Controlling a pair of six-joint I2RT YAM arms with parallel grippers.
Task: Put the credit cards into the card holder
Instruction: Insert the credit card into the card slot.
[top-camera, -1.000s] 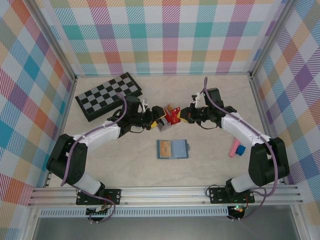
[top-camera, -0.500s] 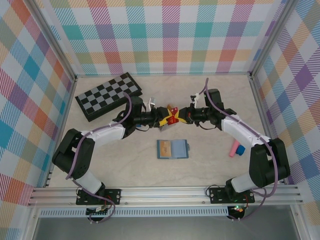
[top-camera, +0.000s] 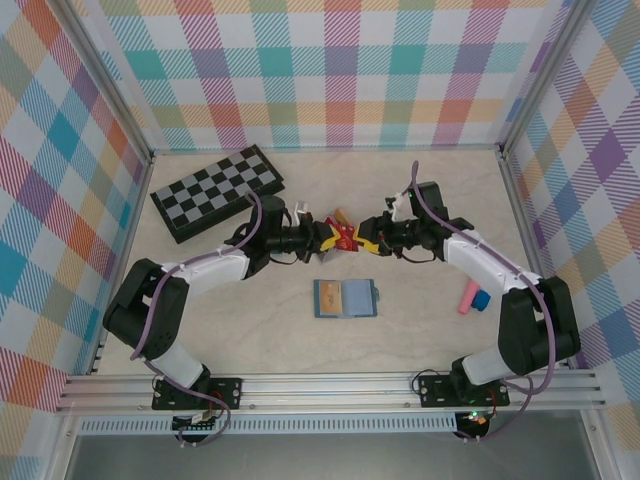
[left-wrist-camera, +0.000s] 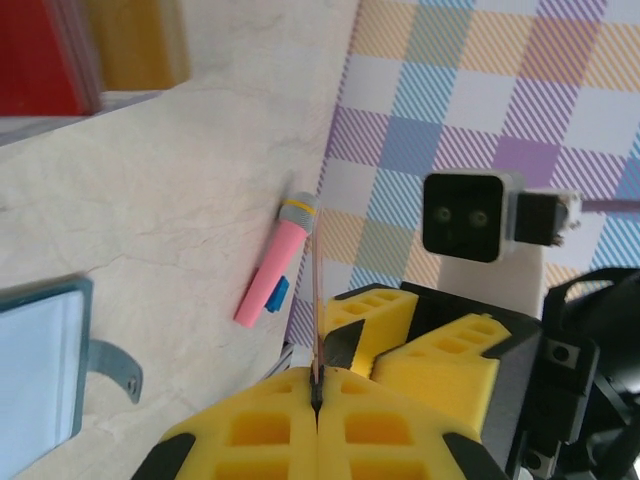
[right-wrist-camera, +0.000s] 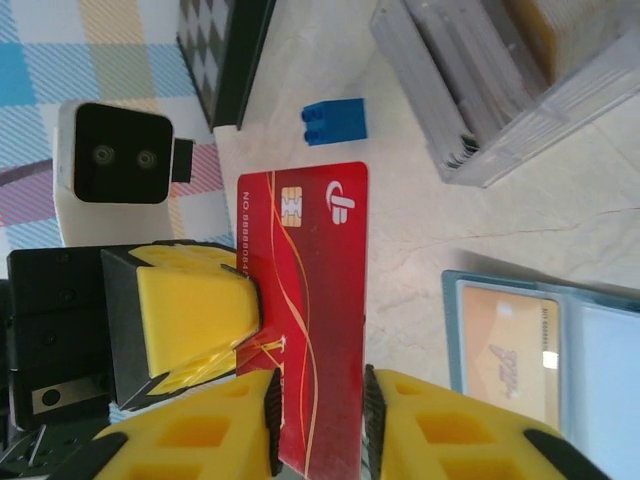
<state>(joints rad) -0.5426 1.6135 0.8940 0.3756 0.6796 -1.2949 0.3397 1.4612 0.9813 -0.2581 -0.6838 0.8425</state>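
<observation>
**Mid-air handover, rack just behind**

Left gripper (left-wrist-camera: 317, 388) first: its yellow fingers are pressed flat together with the thin red plastic credit card (right-wrist-camera: 305, 260) pinched edge-on between them. That's a firm hold, with the card standing straight out past the tips.

Over to the right gripper (right-wrist-camera: 318, 405). Its fingers stand a little apart with the card's near end sitting in the gap, face to the camera. Whether the pads touch the card's edges, I cannot tell.

From above, the two grippers meet nose to nose at mid-table, left (top-camera: 318, 238) and right (top-camera: 372, 236), with the red card between them, lifted off the surface.

And the target? The small light-grey slotted card holder (right-wrist-camera: 470, 110) lies just beyond the card's far end, up and to the right in the right wrist view. A tan card (left-wrist-camera: 140, 40) and another red one (left-wrist-camera: 40, 50) already stand in it. The red card's long axis runs away from the right fingers, and the slots look skewed to it, so I'd expect a turn before it drops in.

Both arms are about equally close, but the left has the sure grip. The flat blue-grey wallet (top-camera: 346, 298) lies open nearer the bases, well out of play.
</observation>
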